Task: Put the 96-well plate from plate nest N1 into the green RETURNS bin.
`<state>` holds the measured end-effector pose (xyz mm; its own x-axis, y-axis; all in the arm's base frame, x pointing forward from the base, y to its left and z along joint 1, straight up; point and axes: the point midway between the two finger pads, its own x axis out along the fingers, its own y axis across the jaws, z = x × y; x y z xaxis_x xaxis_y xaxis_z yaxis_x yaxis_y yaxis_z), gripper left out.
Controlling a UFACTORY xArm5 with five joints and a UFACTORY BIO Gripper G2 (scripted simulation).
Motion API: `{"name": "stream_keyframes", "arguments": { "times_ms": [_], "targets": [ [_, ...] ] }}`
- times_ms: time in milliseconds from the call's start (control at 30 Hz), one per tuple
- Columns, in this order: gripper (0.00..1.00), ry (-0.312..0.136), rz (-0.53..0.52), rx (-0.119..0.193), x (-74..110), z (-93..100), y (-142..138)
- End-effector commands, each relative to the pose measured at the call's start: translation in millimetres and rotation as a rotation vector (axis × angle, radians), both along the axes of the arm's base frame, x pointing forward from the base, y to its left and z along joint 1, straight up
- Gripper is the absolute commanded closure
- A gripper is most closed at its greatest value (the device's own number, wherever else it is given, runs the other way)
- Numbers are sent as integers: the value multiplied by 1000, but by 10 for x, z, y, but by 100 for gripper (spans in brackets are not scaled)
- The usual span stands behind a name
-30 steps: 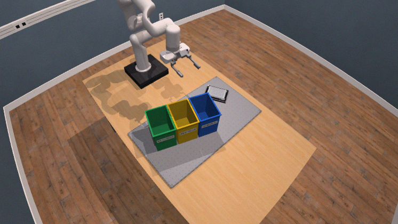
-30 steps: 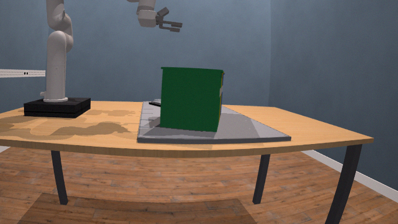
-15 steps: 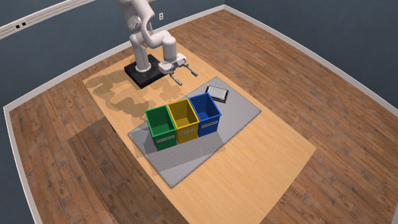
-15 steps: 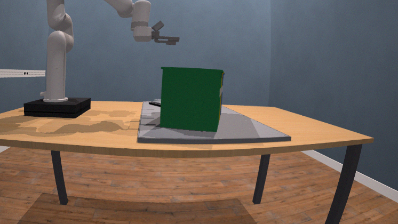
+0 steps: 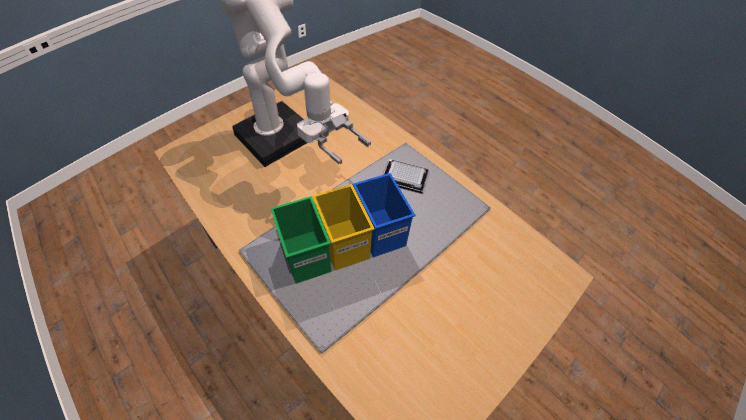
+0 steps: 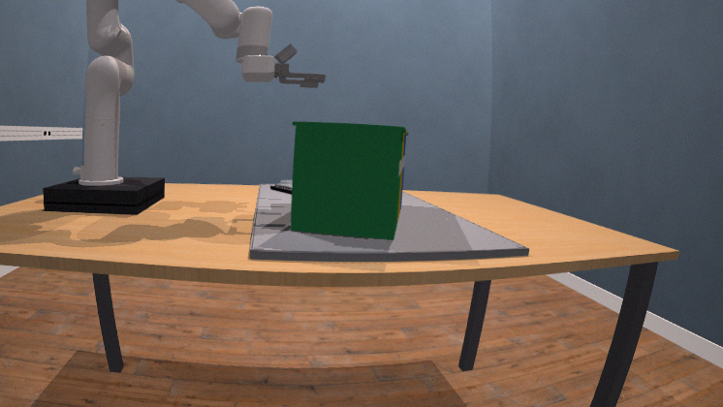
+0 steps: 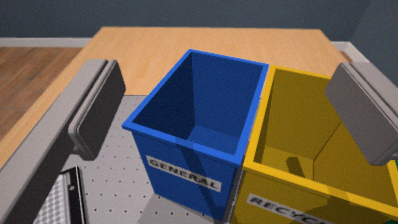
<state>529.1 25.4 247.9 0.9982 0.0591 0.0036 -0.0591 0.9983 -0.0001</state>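
Awaiting its first pickup, the white plate [image 5: 406, 173] [image 7: 51, 204] lies in its black nest [image 5: 423, 180] [image 7: 76, 195] beside the blue bin [image 5: 391, 237] [image 7: 185, 170]; the claw [image 5: 355, 151] [image 6: 324, 78] [image 7: 227, 112] hangs apart, holding nothing, leaving the lift and green-bin [image 5: 312, 266] [image 6: 346, 179] drop undone.
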Motion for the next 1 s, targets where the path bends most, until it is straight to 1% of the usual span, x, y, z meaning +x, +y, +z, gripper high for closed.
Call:
{"name": "stream_keyframes", "arguments": {
  "times_ms": [0, 33, 467, 533, 600, 967],
  "targets": [
    [63, -3, 81, -5, 14, -15, 118],
    [63, -3, 81, -5, 14, -15, 118],
    [63, -2, 511, -7, 49, -171, 749],
    [63, -2, 511, -7, 54, -194, 846],
    [63, -2, 511, -7, 54, -194, 846],
    [63, -2, 511, -7, 83, -325, 1380]
  ]
}}
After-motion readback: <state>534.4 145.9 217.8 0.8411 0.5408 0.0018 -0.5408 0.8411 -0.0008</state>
